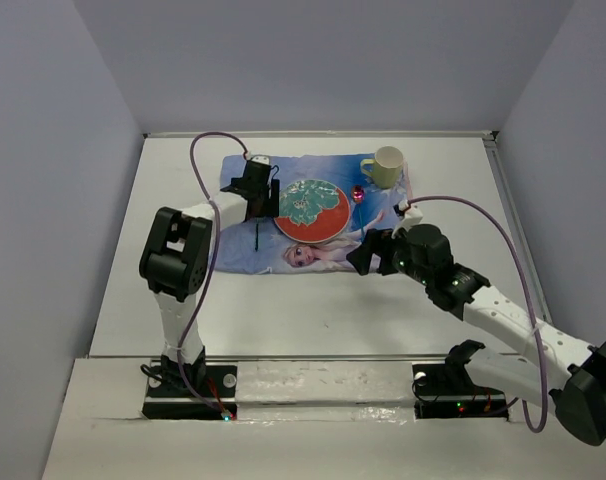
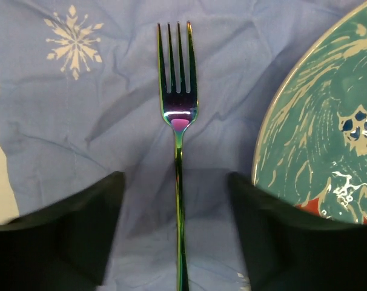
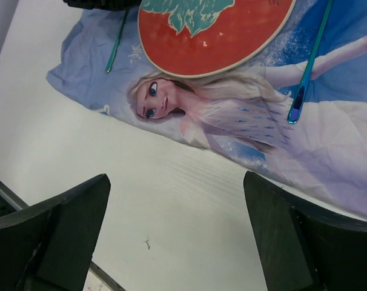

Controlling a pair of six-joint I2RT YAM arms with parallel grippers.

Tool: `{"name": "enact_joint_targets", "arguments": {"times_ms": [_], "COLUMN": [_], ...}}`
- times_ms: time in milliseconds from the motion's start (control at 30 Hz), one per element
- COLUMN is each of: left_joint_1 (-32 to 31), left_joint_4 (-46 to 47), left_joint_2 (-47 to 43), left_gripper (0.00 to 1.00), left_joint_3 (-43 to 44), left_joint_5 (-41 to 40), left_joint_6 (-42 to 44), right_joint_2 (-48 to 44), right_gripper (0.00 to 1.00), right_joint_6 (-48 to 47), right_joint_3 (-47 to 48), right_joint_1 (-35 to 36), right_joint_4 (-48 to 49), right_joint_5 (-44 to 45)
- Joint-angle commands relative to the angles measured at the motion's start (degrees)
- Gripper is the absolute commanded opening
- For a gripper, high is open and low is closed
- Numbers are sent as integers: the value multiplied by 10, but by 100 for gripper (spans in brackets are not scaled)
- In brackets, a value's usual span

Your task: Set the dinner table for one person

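the dinner table [image 1: 283,310] is flat, dull white, under everything. a wrinkly blue cloth mat [image 2: 68,133] lies on its far part. a shiny rainbow metal fork [image 2: 177,109] lies flat beside a round plate [image 2: 329,121] (cut off at the edge). the left gripper [image 2: 174,194] is spread wide, one finger each side of the fork handle, not touching. the right gripper [image 3: 176,182] gapes over white table, holding nothing.

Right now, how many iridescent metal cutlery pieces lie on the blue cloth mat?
2. A fork lies left of the round red-and-teal plate; another piece, only its handle visible, lies right of it. Others may be hidden.
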Motion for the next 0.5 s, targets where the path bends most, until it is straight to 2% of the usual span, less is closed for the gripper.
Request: {"name": "enact_joint_targets", "arguments": {"times_ms": [0, 33, 100, 233, 400, 467], "left_joint_1": [3, 3, 2, 2, -4, -6], "left_joint_4": [-11, -11, -14, -13, -12, 3], "left_joint_2": [-64, -92, -128, -258, -406, -495], "left_gripper": [95, 99, 99, 99, 99, 99], "left_joint_3": [24, 24, 22, 1, -73, -108], "left_joint_5": [-12, -11, -12, -5, 53, 84], "left_joint_6": [-8, -10, -14, -25, -50, -54], "right_joint_2": [-36, -41, -60, -98, -158, -199], "right_gripper": [100, 100, 100, 100, 100, 100], "right_joint_6": [-16, -20, -24, -42, -74, -83], "right_joint_3": [42, 53, 66, 99, 164, 174], "right_joint_1": [1, 1, 1, 1, 1, 1], "right_joint_4": [-21, -32, -52, -87, -161, -163], "right_joint_5": [18, 18, 43, 67, 140, 149]}}
